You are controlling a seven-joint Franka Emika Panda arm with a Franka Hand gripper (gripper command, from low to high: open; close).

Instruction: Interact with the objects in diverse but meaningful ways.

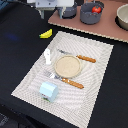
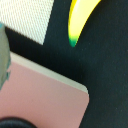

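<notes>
The yellow banana (image 1: 46, 34) is lying on the black table (image 1: 20, 55), just off the far corner of the striped placemat (image 1: 95, 75) toward the exterior view's left, and close to the near edge of the pink board (image 1: 100, 27). In the wrist view the banana (image 2: 80, 20) is showing as a smooth, curved piece with a greenish tip, so it is probably going to behave as a light, rigid plastic toy with a slick skin; taking it across the thick middle of the curve looks safer than pinching a tapered end, where it could be squirting out sideways. The gripper (image 1: 52, 6) is hanging near the far edge of the table, above and slightly beyond the banana; its fingers are spread wide apart. Further out, on the placemat, the white shaker bottle (image 1: 47, 56) is standing near the edge facing the banana, the tan plate (image 1: 67, 65) is sitting in the middle with orange-handled cutlery (image 1: 75, 83) on both sides, and the pale blue box (image 1: 48, 91) is resting by the near corner. On the pink board, the red tomato (image 1: 95, 9) is sitting in a grey bowl (image 1: 91, 16).
</notes>
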